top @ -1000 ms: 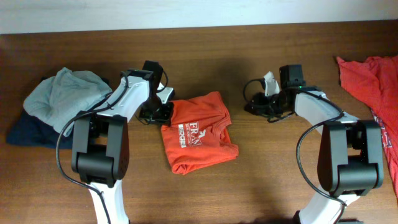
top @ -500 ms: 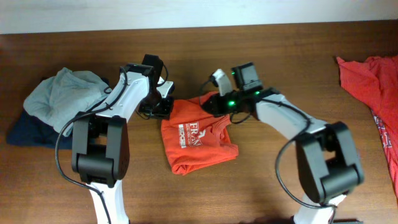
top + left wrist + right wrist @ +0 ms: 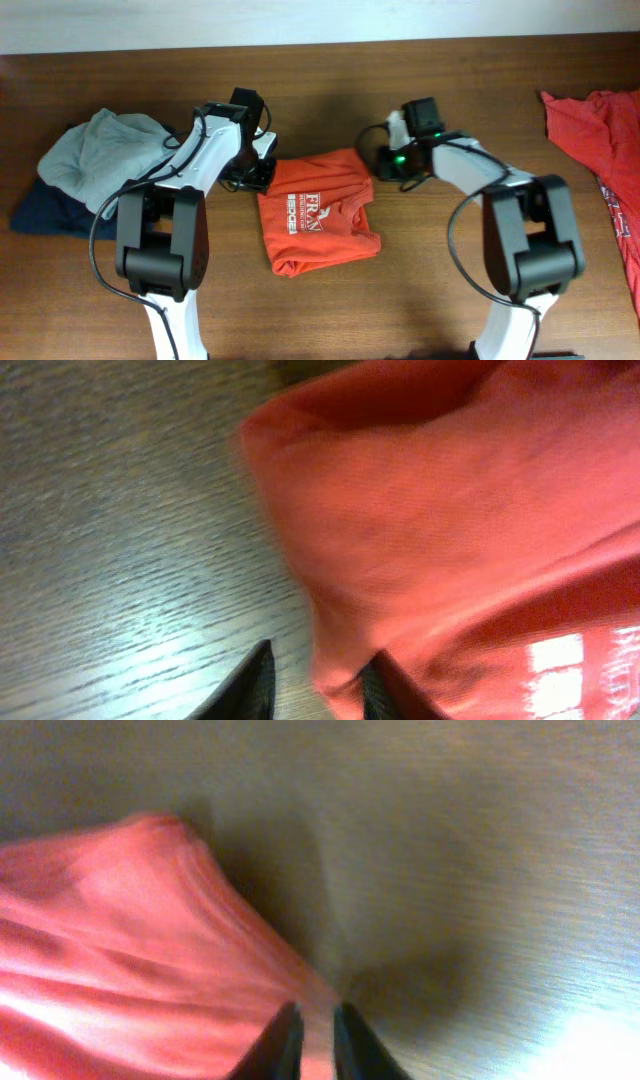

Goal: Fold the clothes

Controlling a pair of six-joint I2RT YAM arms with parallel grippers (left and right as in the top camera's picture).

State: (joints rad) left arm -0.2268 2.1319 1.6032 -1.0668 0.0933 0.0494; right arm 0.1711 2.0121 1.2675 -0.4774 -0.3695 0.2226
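The shirt (image 3: 318, 212) lay folded into a rough square on the desk (image 3: 450, 290), white print upward. It sat between the two tools and a little back from both, toward the arms' bases. The left tool (image 3: 318, 678) sat low at the shirt's near corner with its jaws a modest way apart. The edge of the cloth lay in the gap against one finger, but bare wood showed between the cloth and the other finger, so it had hold of nothing that I could see. The right tool (image 3: 314, 1040) was down at the opposite corner, its jaws almost together. A peak of the red cloth tapered right up into the narrow slit between them, and it looked to me like a pinch on the shirt, though that view was blurred. Well out on the far side of the left tool, away from the shirt, a gray garment (image 3: 100, 150) was heaped on top of a navy garment (image 3: 40, 212). Well out past the right tool, on its outer side, a second shirt (image 3: 600, 130) sprawled loose at the desk's edge and ran out of sight.
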